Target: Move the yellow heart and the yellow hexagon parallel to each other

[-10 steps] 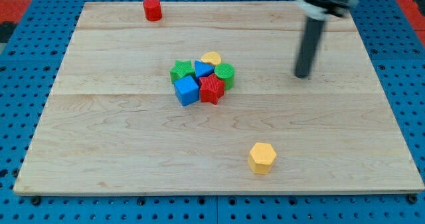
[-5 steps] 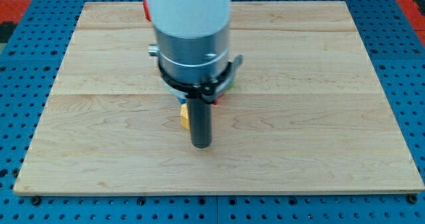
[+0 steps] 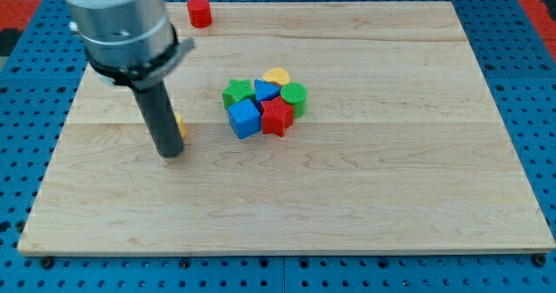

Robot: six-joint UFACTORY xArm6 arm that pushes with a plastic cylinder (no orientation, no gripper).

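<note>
My tip (image 3: 170,153) rests on the board at the view's left, well left of the block cluster. The yellow hexagon (image 3: 180,128) is mostly hidden behind the rod; only a thin yellow edge shows at the rod's right side. The yellow heart (image 3: 277,75) sits at the top of the cluster in the middle of the board, touching the blue and green blocks below it.
The cluster holds a green star (image 3: 235,93), a small blue block (image 3: 266,90), a green round block (image 3: 294,96), a blue cube (image 3: 245,118) and a red star (image 3: 277,116). A red cylinder (image 3: 200,11) stands near the board's top edge. The arm's white and grey body (image 3: 117,23) covers the top left.
The rod has swept from the view's right to the bottom middle and then to the left. The yellow hexagon moved with it from the lower right to the left of the cluster.
</note>
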